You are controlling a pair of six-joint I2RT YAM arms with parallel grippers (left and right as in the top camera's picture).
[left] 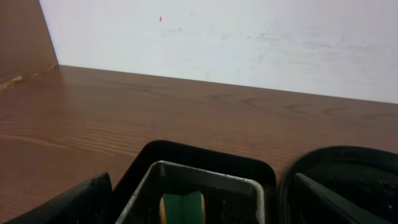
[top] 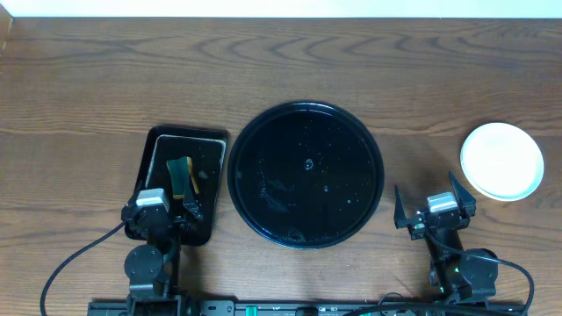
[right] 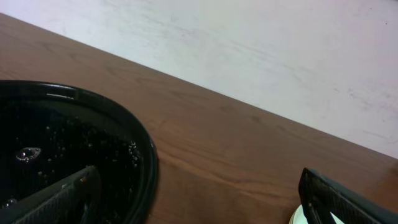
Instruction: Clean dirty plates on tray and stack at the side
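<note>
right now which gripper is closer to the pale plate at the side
Right. The right gripper is open just beside the plate, on its tray side. The left gripper is far off across the round tray, over the small rectangular tray.

Black arms (top: pixel 147 259) with silver wrist blocks (top: pixel 151 198), trailing black cables (top: pixel 75 261)
</note>
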